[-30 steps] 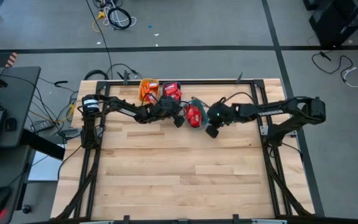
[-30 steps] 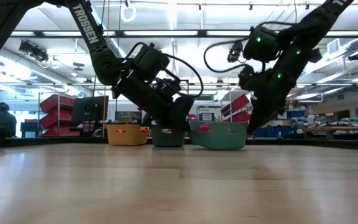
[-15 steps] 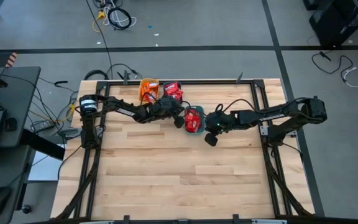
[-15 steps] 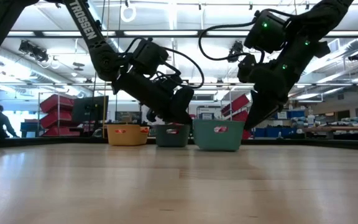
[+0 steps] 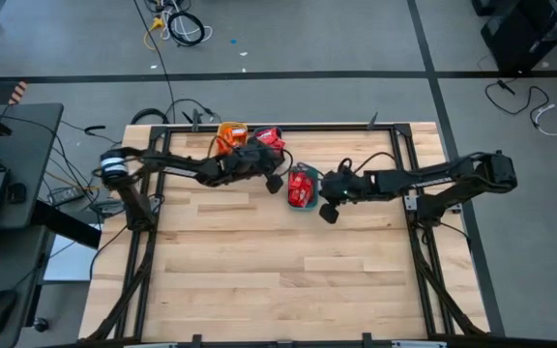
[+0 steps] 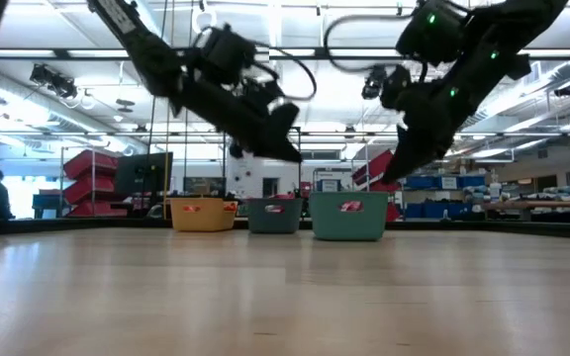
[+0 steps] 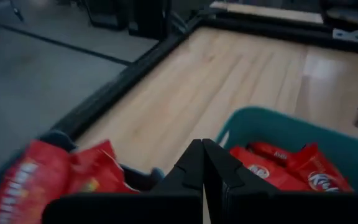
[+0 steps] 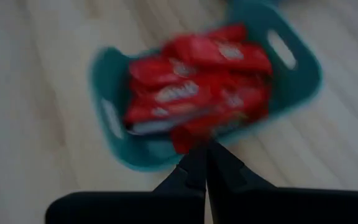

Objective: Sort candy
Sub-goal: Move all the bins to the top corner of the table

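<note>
The candy is red wrapped packets heaped in a teal bin point(image 5: 303, 187) point(image 8: 197, 93), more red packets in a dark bin point(image 5: 269, 139) point(image 7: 48, 180), and orange ones in a yellow bin point(image 5: 228, 137). All three bins stand on their bases, the teal one nearer the near edge than the other two. My left gripper point(image 5: 275, 181) point(image 7: 202, 149) is shut and hangs in the air between the dark bin and the teal bin point(image 7: 278, 134). My right gripper point(image 5: 327, 210) point(image 8: 202, 149) is shut too, above the teal bin's right near side point(image 6: 347, 216), pointing down at it.
Bare wooden tabletop point(image 5: 278, 280) spreads from the bins to the near edge. A black frame point(image 5: 288, 126) runs round the table, close behind the bins. Cables lie on the floor beyond the far edge.
The teal bin, tipped up a second ago with my left gripper at it, now stands flat, a little nearer the near edge. My left gripper has risen. My right gripper has moved slightly left toward the teal bin.
</note>
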You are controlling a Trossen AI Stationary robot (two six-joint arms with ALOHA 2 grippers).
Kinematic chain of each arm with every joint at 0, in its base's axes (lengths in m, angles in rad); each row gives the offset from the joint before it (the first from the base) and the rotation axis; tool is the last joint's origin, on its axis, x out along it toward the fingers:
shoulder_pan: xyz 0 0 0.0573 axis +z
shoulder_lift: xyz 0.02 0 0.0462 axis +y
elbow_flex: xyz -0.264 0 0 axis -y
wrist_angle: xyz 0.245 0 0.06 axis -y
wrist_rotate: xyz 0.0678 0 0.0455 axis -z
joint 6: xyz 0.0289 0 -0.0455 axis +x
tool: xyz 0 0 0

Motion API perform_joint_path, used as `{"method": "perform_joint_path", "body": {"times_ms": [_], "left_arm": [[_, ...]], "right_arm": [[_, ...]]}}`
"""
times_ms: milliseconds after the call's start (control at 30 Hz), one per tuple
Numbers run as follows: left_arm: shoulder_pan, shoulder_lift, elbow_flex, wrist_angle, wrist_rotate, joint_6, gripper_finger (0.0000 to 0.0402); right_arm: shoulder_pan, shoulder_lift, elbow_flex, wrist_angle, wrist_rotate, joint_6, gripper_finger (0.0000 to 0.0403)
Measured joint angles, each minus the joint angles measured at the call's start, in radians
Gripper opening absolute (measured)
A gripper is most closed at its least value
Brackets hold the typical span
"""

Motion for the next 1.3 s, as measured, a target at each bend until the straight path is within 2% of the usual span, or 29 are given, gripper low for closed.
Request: {"method": "perform_joint_path", "body": {"times_ms": [67,133,233,367,600,900,1033,1300], "left_arm": [[-0.003,-0.052,-0.012,-0.024,-0.002,0.014,0.0],[-0.017,-0.102,-0.044,-0.005,-0.004,0.031,0.0],[-0.046,-0.163,-0.133,0.107,0.029,0.046,0.0],[-0.074,-0.211,-0.277,0.272,0.063,0.012,0.0],[-0.087,-0.248,-0.453,0.423,0.069,-0.063,0.0],[-0.087,-0.247,-0.483,0.44,0.068,-0.072,0.0],[-0.087,-0.247,-0.483,0.44,0.068,-0.071,0.0],[-0.087,-0.247,-0.483,0.43,0.069,-0.072,0.0]], "right_arm": [[0.035,-0.005,0.0,0.041,-0.029,-0.042,0.0],[0.071,0.006,0.0,0.097,-0.102,-0.074,0.0],[0.111,0.053,0.001,0.198,-0.164,-0.097,0.0],[0.123,0.141,0.001,0.263,-0.165,-0.104,0.0],[0.05,0.238,0.001,0.261,-0.097,-0.104,0.0],[-0.086,0.233,0.0,0.32,-0.09,-0.119,0.0],[-0.1,0.26,0.001,0.397,-0.14,-0.127,0.0],[-0.137,0.339,0.001,0.522,-0.133,-0.133,0.0]]}}
